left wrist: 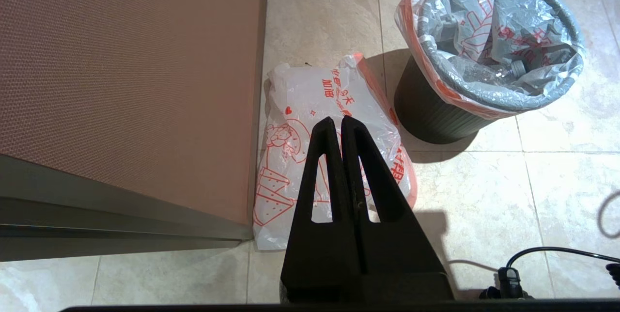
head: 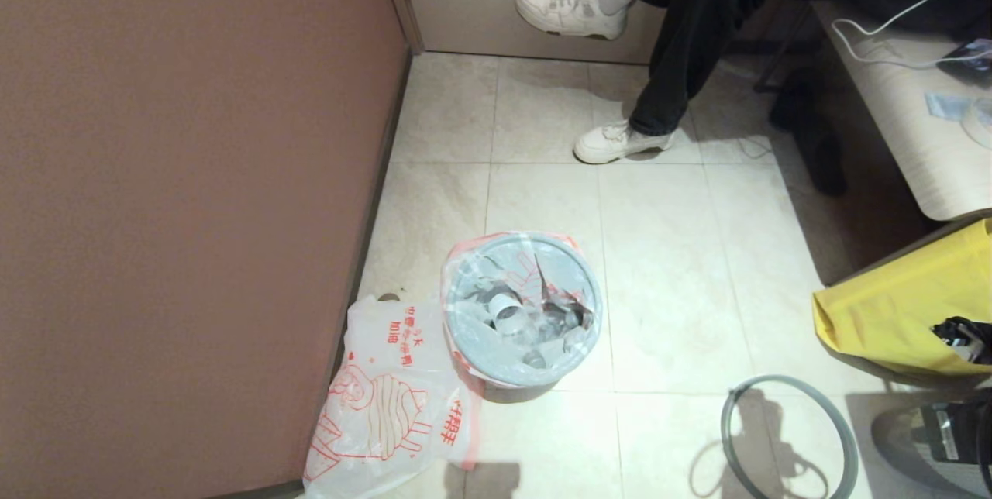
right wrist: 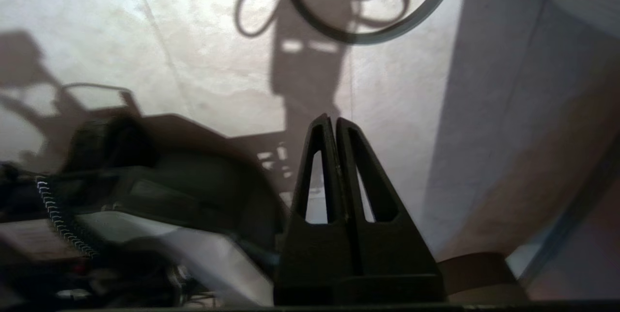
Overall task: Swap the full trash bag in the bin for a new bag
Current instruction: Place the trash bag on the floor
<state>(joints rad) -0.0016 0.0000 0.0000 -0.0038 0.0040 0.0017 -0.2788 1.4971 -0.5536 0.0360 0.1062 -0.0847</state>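
Left gripper hangs over the floor with its 2 fingers pressed together on nothing, and on my left wrist feed its tips sit above the new bag, which lies flat on the tiles against the foot of the brown wall, red cartoon side up. Right gripper is likewise closed and empty, held high over bare tile on the right side, with the grey ring lying on the floor just ahead of its tips; I see that ring near the lower right of the head feed, well apart from the bin. I find the bin upright in the middle of the floor, touching the new bag on its left. Inside it sits the full bag, its pink-red edge folded over the bin's lip, with clear bottles and 1 white roll showing in it. Beyond the bin I see a seated person's legs in white shoes, and a yellow bag stands at the right edge
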